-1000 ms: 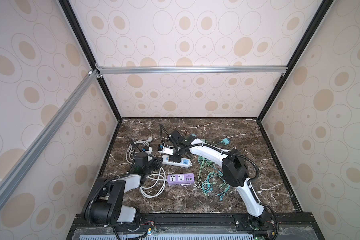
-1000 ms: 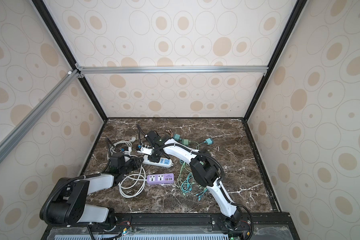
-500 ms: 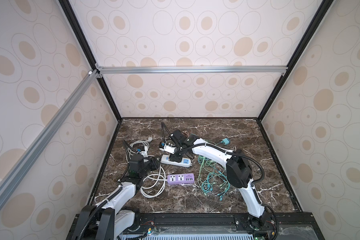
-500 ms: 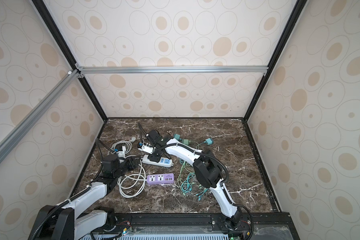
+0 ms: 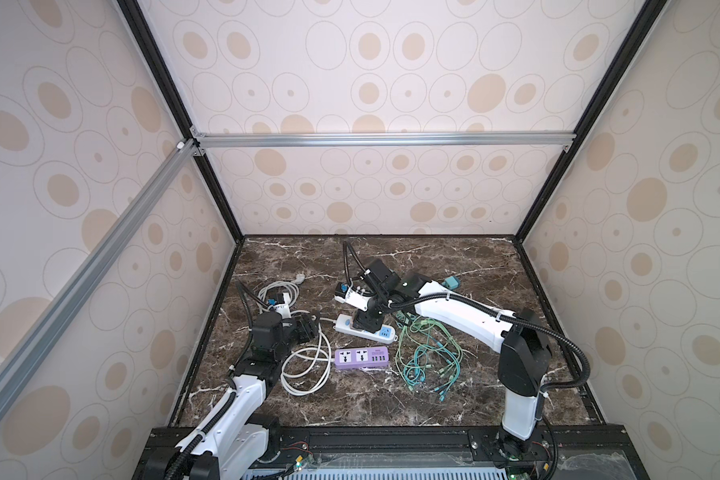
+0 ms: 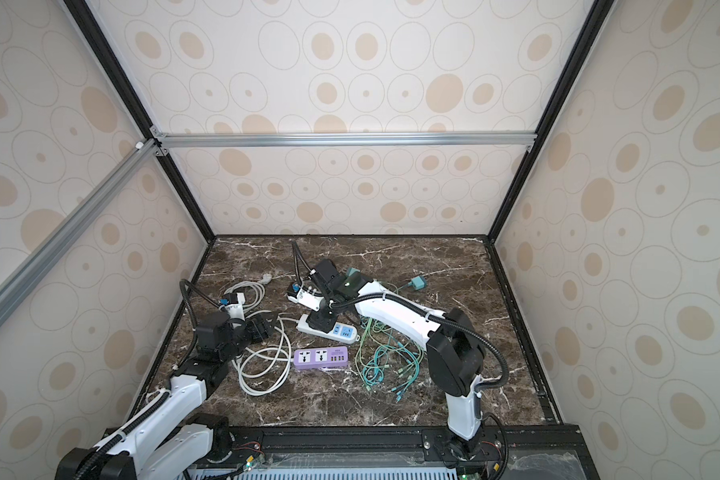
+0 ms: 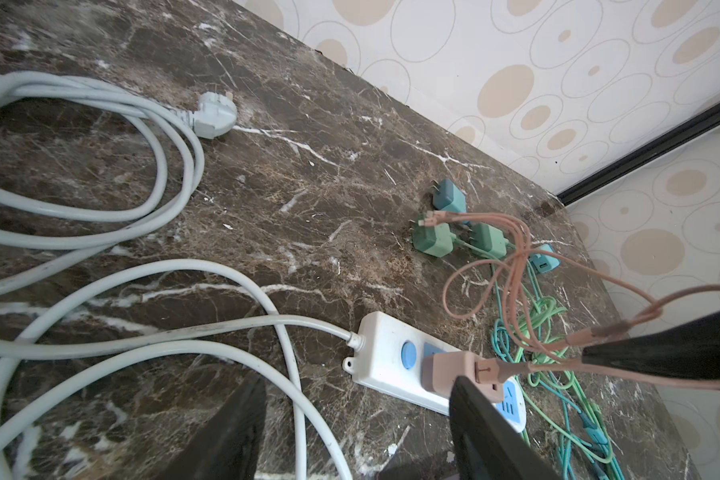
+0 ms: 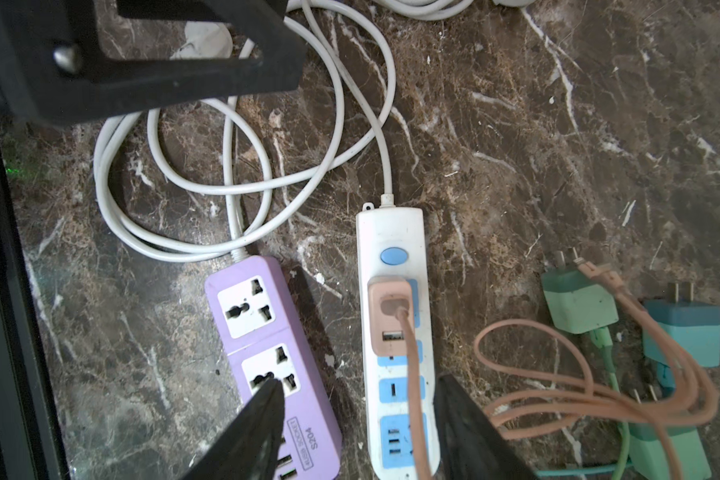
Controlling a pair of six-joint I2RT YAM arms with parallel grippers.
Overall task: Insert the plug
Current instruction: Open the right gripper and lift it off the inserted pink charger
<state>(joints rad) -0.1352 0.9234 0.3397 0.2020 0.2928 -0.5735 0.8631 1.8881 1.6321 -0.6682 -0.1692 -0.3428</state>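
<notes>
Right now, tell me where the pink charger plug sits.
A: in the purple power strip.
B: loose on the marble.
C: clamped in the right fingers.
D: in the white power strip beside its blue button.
D: the right wrist view shows the pink charger plug seated in the white power strip, next to its blue button.

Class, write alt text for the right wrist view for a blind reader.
A peach adapter sits plugged into a white power strip, with a purple power strip beside it on dark marble. The right end effector stands open.
</notes>
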